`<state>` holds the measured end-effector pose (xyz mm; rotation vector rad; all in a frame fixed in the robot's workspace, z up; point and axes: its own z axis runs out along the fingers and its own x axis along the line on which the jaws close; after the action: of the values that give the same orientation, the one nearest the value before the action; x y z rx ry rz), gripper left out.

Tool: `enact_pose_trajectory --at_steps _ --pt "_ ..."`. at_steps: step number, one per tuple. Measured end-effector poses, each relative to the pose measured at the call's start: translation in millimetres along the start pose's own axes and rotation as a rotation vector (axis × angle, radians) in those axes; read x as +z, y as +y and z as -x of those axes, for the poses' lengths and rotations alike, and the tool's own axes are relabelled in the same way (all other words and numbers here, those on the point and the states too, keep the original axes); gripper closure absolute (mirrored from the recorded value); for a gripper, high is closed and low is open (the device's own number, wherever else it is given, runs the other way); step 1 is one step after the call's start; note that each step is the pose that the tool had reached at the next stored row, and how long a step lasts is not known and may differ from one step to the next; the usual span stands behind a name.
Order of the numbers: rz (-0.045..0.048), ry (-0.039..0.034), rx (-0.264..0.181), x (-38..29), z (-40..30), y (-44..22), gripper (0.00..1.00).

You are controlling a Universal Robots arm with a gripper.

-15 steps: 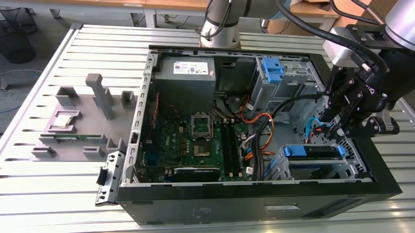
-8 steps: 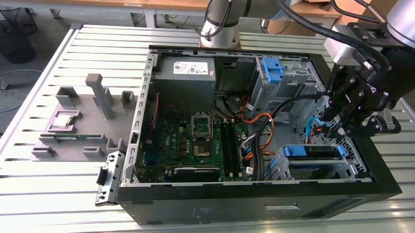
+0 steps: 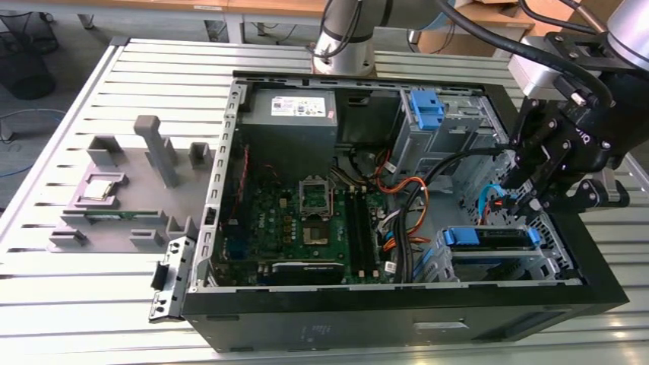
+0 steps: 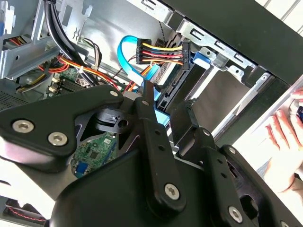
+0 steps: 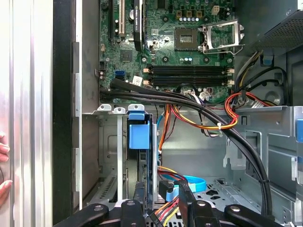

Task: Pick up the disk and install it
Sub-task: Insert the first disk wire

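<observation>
1. Exterior view: Took in the whole open computer case [image 3: 406,323] on the slatted worktop [image 3: 61,304], with the motherboard [image 3: 304,220] on its floor, the grey power box [image 3: 289,114] at the back and a grey fixture [image 3: 121,182] out on the exterior view's left. Found the hand [image 3: 527,205] over the case's side on the exterior view's right, just above the disk [image 3: 487,237], standing on edge in its bay, blue rail uppermost.
2. Second wrist view: Looked along the hand [image 4: 168,97] and its black fingers [image 4: 151,127], set apart, with the cabled end of the disk [image 4: 176,87] between and beyond them; could not tell touching from clear. Added the close detail: a striped cable plug [image 4: 161,52] seated in the disk, a blue cable [image 4: 125,52] looping beside it, and a person's fingers [image 4: 281,137] outside the case wall.
3. First wrist view: Looked straight down past the hand [image 5: 163,189] onto the disk [image 5: 139,135] in the bay, with thick black cables [image 5: 156,94] crossing between it and the motherboard [image 5: 189,47]. Glimpsed the person's fingers [image 5: 3,149] on the worktop [image 5: 33,94].
</observation>
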<state>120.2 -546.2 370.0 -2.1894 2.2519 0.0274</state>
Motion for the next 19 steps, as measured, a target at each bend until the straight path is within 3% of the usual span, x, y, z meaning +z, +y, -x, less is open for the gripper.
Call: enact_pose_trajectory --at_steps 6,8,10,11,19 --pt "0.0 0.0 0.0 0.0 0.0 0.0 0.6" --pt "0.0 0.0 0.0 -0.1 0.0 0.0 0.72" --pt "0.0 0.0 0.0 -0.1 0.0 0.0 0.72" --pt "0.0 0.0 0.0 -0.1 0.0 0.0 0.78" --pt "0.0 0.0001 0.0 0.1 0.0 0.0 0.77"
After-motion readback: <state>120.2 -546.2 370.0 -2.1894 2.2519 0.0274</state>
